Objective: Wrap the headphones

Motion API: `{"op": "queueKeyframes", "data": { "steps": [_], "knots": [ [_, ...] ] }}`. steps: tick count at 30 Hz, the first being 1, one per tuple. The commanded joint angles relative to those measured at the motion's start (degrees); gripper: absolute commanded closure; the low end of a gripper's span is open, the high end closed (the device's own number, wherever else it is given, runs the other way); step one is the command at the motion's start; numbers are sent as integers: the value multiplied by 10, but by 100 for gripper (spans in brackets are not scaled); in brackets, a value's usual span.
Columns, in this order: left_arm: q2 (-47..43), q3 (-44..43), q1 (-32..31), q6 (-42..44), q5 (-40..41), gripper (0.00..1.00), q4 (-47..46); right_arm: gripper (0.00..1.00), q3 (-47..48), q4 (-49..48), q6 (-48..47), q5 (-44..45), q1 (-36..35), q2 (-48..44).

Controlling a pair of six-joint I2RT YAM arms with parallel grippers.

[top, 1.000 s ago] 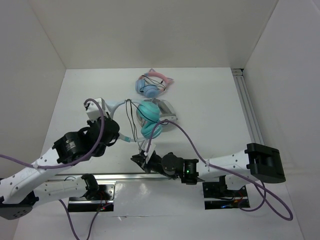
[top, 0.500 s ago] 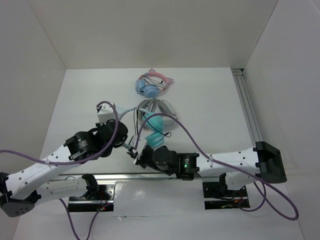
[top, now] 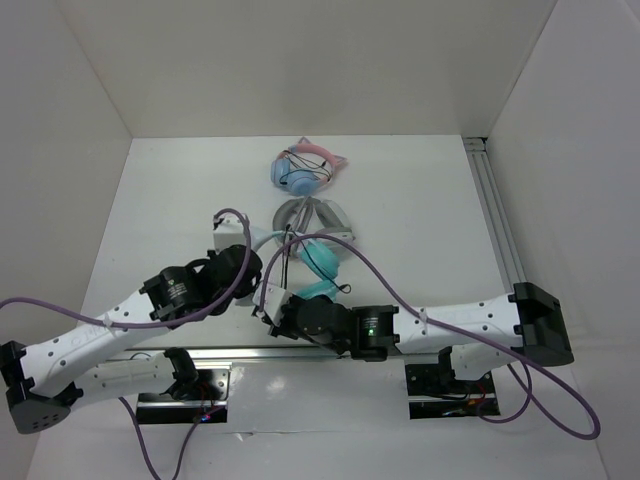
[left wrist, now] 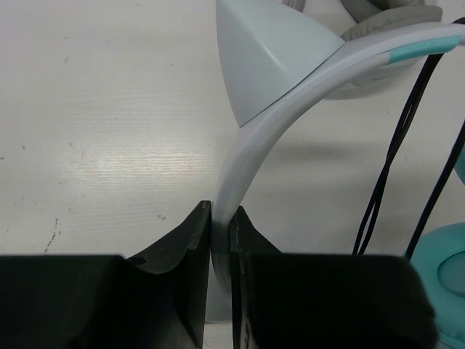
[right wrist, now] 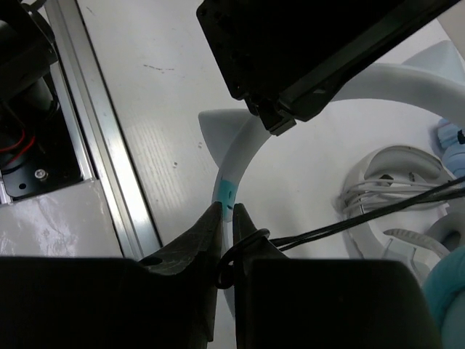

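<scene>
Three headphone sets and two grippers. The teal headphones [top: 326, 262] lie nearest the arms, a grey-and-white pair [top: 310, 215] behind them and a pink-banded pair [top: 305, 165] farthest. The teal set lies crosswise, cups right, headband [left wrist: 261, 138] arching left. The left gripper [left wrist: 220, 218] pinches that band; the right gripper [right wrist: 226, 214], beside it, pinches the black cable [right wrist: 327, 227].
</scene>
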State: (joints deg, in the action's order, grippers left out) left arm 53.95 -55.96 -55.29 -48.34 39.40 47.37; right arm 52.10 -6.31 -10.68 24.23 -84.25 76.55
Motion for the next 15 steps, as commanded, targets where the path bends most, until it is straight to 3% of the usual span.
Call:
{"op": "queueKeyframes", "data": {
  "steps": [1,4,8,15],
  "knots": [
    [8,-3,-6,54,-63,100,-32,100,48,-6,-27,31,0,-1],
    [8,-3,-6,68,-92,100,-32,97,67,24,-33,4,7,13],
    [19,-3,-6,67,-108,100,-18,82,74,31,-27,-13,19,13],
    [12,-9,-6,50,-114,100,42,67,46,24,-22,-13,31,8]
  ]
}}
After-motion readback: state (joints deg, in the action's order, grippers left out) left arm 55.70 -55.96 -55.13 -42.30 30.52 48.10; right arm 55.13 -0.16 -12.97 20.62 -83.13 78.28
